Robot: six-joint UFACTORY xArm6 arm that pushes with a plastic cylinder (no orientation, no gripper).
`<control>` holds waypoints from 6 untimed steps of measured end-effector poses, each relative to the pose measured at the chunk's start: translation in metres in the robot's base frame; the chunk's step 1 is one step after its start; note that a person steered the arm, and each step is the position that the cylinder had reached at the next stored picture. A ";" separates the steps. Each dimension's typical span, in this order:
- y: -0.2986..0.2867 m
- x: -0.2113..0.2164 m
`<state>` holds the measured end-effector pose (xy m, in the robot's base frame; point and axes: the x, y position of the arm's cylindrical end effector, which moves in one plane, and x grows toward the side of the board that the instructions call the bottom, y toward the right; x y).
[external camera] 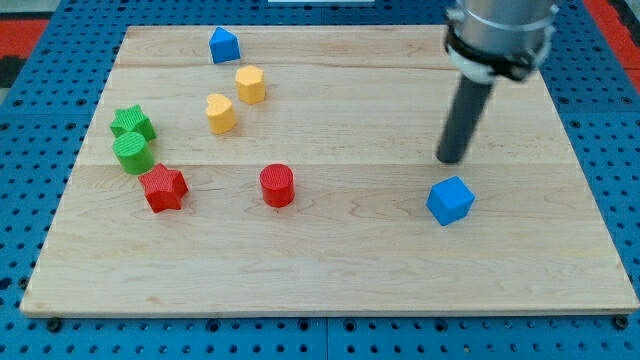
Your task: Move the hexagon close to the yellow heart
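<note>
A yellow hexagon block sits on the wooden board at the upper left of centre. A yellow heart block lies just below and to the left of it, a small gap between them. My tip moves over the board far to the right of both, just above a blue cube. The dark rod rises from the tip to the arm at the view's top right.
A blue house-shaped block is near the top edge. A green star, a green cylinder and a red star cluster at the left. A red cylinder stands in the middle. The wooden board lies on a blue pegboard.
</note>
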<state>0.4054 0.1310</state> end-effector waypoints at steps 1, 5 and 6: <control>-0.070 -0.087; -0.294 -0.108; -0.215 -0.063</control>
